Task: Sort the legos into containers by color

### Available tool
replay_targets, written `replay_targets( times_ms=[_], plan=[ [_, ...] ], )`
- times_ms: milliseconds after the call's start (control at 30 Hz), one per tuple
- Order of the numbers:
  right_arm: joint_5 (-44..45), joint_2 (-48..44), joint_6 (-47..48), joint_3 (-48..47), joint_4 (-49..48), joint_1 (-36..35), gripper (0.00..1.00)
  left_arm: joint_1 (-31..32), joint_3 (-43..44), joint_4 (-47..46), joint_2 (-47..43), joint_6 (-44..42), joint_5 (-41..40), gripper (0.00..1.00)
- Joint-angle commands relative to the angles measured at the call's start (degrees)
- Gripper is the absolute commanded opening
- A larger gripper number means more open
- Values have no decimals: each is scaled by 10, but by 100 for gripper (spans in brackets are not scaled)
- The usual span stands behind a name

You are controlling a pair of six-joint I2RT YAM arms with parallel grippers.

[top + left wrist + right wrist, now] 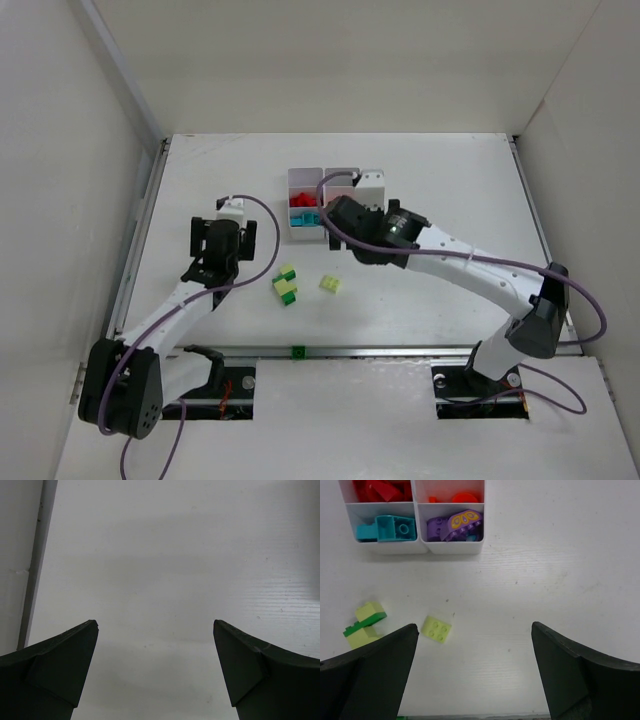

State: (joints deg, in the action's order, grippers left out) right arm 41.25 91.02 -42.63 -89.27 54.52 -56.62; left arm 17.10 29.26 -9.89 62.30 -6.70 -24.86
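Note:
The containers (303, 176) are a white divided box at the table's middle back. In the right wrist view its wall (422, 547) shows compartments with red legos (377, 490), an orange piece (464, 497), a teal brick (395, 527) and purple pieces (455, 525). A flat yellow-green brick (436, 629) (330, 284) lies loose on the table. Left of it sits a stuck-together yellow-green and green cluster (364, 625) (286, 287). My right gripper (473, 626) (345, 222) hangs open and empty above the box's near right corner. My left gripper (155, 622) (218, 247) is open over bare table, left of the bricks.
White walls enclose the table on the left, back and right. A metal rail runs along the front edge, with a small green piece (297, 351) on it. The left wall's base strip (37, 565) shows in the left wrist view.

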Motion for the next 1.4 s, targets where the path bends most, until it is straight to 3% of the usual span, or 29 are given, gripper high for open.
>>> replay_targets(
  times_ms=[0,67,100,200,233,300,367,433,467,500,533,567,667,833,933,1033,1067,1167,1267,1367],
  plan=[
    [179,-11,-99,-46,98,-77,100,-6,-21,-22,-31,11,-12,100],
    [204,15,-147,-69,155,-94,100,-6,-21,-33,-45,11,-6,100],
    [210,32,-182,-84,246,-99,100,-6,-21,-33,-45,16,-6,100],
    [144,58,-248,-86,247,-99,100,-6,-28,-38,-57,16,6,100],
    [108,51,-268,-65,222,-99,100,-6,-28,-38,-63,16,6,100],
    [1,20,-212,-18,138,-110,99,-6,-35,-43,-88,6,11,100],
    [-45,-44,-205,83,-1,-155,85,-6,-42,-51,-104,-2,11,100],
    [-130,-82,-216,153,-96,-175,84,-6,-47,-65,-124,-2,5,100],
    [-163,-108,-216,217,-192,-181,86,-6,-47,-65,-130,-2,5,100],
    [-193,-113,-216,244,-240,-181,97,-6,-47,-72,-141,-2,5,100],
    [-233,-113,-216,262,-278,-188,100,-6,-53,-72,-141,-8,5,100],
    [-233,-103,-216,270,-295,-194,100,-1,-58,-81,-151,-8,5,100],
    [-191,-20,-237,209,-226,-240,100,11,-67,-101,-171,-19,-1,100],
    [-191,231,-229,-49,-50,-283,100,36,-85,-130,-191,-31,-26,100],
    [-175,289,-259,-119,43,-296,93,57,-90,-130,-202,-31,-26,100],
    [-165,226,-362,-44,19,-296,89,76,-96,-151,-207,-42,-68,100],
    [-159,152,-418,42,-4,-296,87,76,-96,-156,-207,-42,-79,100],
    [-153,42,-461,177,-104,-302,86,90,-96,-170,-207,-42,-99,100],
    [-138,31,-439,190,-132,-302,89,100,-96,-170,-207,-42,-90,100],
    [-151,103,-376,111,-117,-302,95,101,-101,-170,-213,-47,-90,100]
  ],
)
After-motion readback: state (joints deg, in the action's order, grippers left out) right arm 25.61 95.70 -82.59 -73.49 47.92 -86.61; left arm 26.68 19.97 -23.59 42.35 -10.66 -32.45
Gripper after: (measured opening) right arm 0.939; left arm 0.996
